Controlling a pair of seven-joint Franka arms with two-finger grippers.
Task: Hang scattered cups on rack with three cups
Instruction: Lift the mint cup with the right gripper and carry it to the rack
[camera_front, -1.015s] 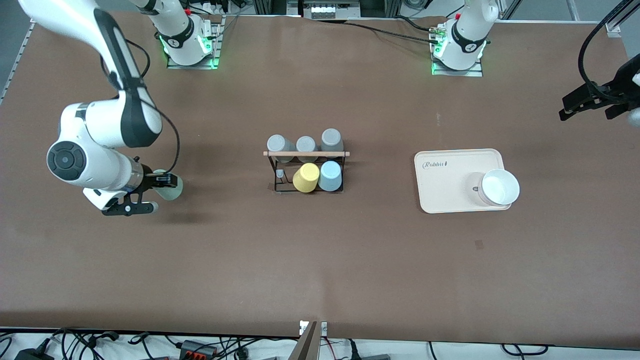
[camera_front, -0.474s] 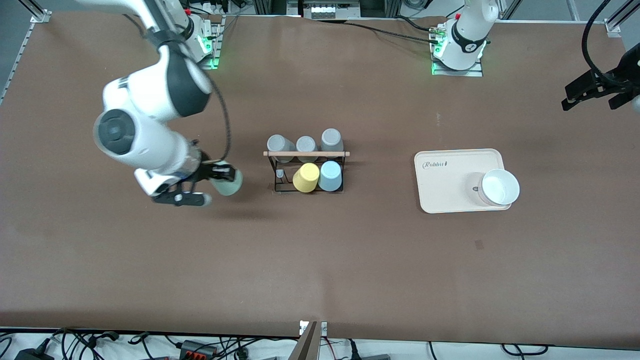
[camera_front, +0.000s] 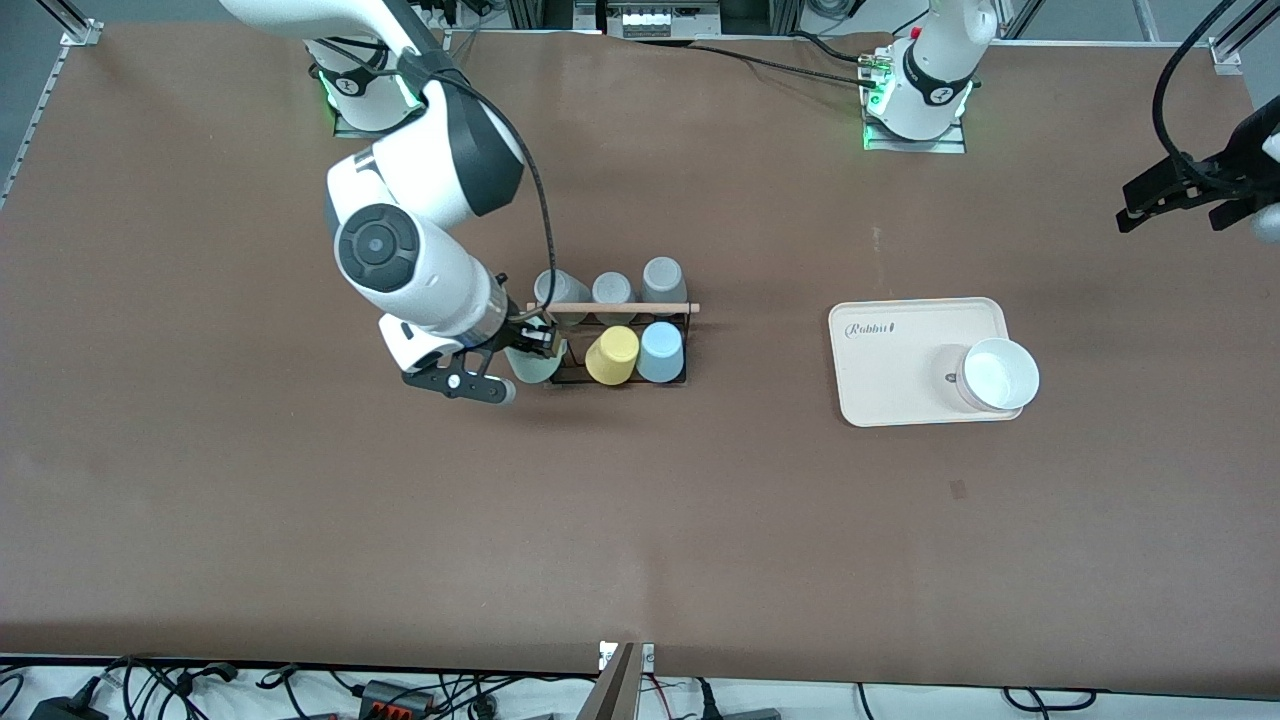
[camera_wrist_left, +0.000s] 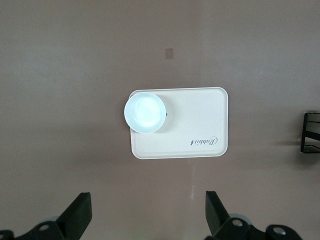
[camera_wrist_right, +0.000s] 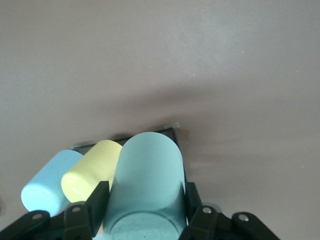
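My right end effector (camera_front: 528, 352) pinched the pale mint green cup (camera_front: 531, 364) at the rack (camera_front: 612, 309) beside the yellow cup (camera_front: 611, 356). I judged it needed lining up over the free peg before lowering; my left end effector (camera_wrist_left: 145, 220) waited spread over the tabletop (camera_front: 700, 520)

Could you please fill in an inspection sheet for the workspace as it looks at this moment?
Surface: brown table, one small mark toward the left arm's end.
Job's things: rack holds a yellow cup and a light blue cup on its nearer row, three grey cups on the row farther from the camera; mint green cup at the rack's end peg, beside the yellow cup.
Clutter: cream tray with a white mug on its corner.
Grippers: right gripper shut on the mint green cup; left gripper open, waiting above the table's edge.
Cables: loose leads off the table's nearer edge.
Surroundings: metal rails and equipment beyond the table's far edge.
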